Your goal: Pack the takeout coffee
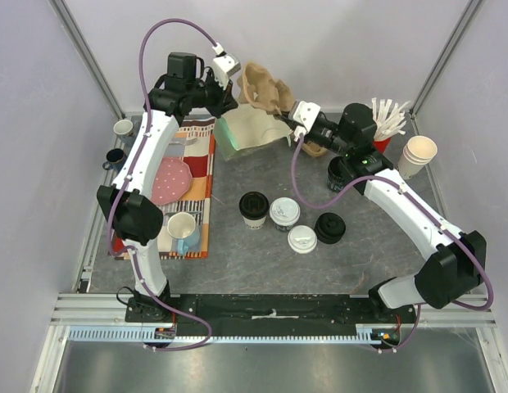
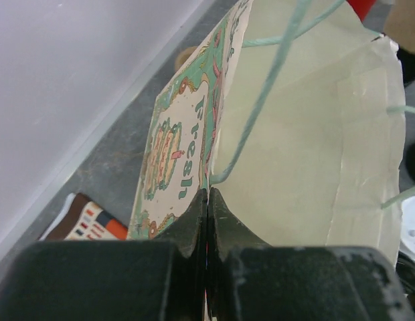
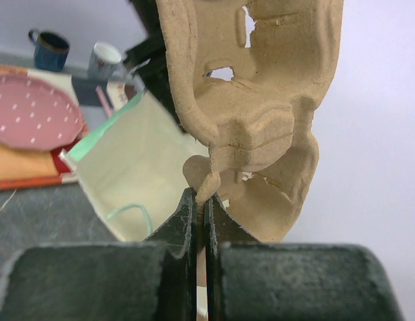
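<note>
left wrist, jaws: left jaws pressed fully together on the top edge of the bag [image 2: 308, 154]. Printed outside lies to their left, pale inside to their right.
left wrist, handle: green string [image 2: 264, 87] loops just past the tips.
left wrist, coffee: not seen for sure here.
right wrist, jaws: right jaws closed on a lower tab of the pulp carrier [image 3: 261, 100], which stands above them in the air.
right wrist, bag: mouth gapes just left of the carrier and lower; the two are apart.
right wrist, coffee: out of view.
top, coffee: two coffee cups [image 1: 284, 211], one white-lidded, one black-lidded, both upright, in the middle of the tabletop [image 1: 254, 270]. A loose white lid lies flat toward the near edge. A loose black lid [image 1: 329, 227] lies on their right.
top, coffee vs jaws: both jaws work by the far edge, well apart from the cups.
step, judged: carrier going into the bag; no coffee packed yet.
doing it well: hold the left pinch firm and draw that edge back to widen the mouth. Turn the carrier in line with the opening, lower it clear of the strings, and seat it flat on the bottom.
</note>
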Robot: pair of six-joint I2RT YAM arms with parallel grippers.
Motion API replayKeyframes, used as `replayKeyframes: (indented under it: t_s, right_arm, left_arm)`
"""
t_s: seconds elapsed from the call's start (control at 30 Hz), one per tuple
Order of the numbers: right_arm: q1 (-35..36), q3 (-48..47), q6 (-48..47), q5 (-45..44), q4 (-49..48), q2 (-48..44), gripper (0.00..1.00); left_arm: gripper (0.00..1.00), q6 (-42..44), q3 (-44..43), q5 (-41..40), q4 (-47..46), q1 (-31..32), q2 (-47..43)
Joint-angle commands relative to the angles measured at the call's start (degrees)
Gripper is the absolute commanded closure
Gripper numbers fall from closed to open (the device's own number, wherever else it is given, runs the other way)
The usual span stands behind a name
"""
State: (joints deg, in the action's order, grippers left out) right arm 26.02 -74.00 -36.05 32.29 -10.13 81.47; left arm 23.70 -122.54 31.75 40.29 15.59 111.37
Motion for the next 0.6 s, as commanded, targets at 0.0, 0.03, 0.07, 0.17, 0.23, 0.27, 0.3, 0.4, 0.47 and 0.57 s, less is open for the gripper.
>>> replayKeyframes:
  t_s: [0.0, 0.03, 0.07, 0.17, 0.23, 0.27, 0.3, 0.4, 0.47, 0.57]
  right_arm:
    - [-0.27, 0.17, 7.31, 1.2, -15.7, -0.96, 1.0]
    - [-0.88, 0.17, 8.01, 0.93, -16.58, -1.14, 1.0]
    - [-1.23, 0.08, 8.8, 0.76, -17.63, -1.4, 1.0]
    - [-2.2, -0.44, 9.51, 0.14, -17.73, -1.58, 1.0]
    - [-2.73, -0.71, 9.6, -0.82, -17.56, -1.58, 1.0]
    - [-2.9, -0.88, 9.77, -1.26, -17.47, -1.84, 1.0]
    - [-3.34, -0.89, 9.95, -2.23, -17.38, -2.1, 1.0]
    - [-4.13, -1.15, 9.95, -4.34, -16.07, -3.16, 1.0]
    - [-4.66, -1.41, 9.86, -7.32, -14.22, -3.95, 1.0]
    - [-7.11, -1.94, 10.39, -12.15, -11.76, -4.74, 1.0]
  left_arm:
    - [0.98, -6.82, -2.0, 7.87, 0.13, -1.09, -0.55]
    - [0.98, -8.22, -2.78, 8.76, 0.92, -1.96, -0.11]
    - [0.98, -9.98, -3.57, 9.55, 1.71, -2.32, 0.51]
    - [0.98, -10.43, -6.13, 10.7, 4.09, -2.85, 2.27]
    - [0.98, -10.95, -6.04, 11.4, 3.83, -2.76, 2.27]
    - [0.98, -11.48, -5.96, 11.76, 3.04, -2.76, 2.27]
    - [0.98, -11.66, -6.3, 11.76, 2.51, -2.68, 2.27]
    - [0.98, -12.8, -8.41, 11.5, 0.67, -2.68, 2.36]
    - [0.98, -13.42, -10.25, 11.67, -0.21, -2.68, 2.62]
    - [0.98, -14.65, -12.71, 12.46, -1.35, -2.5, 2.62]
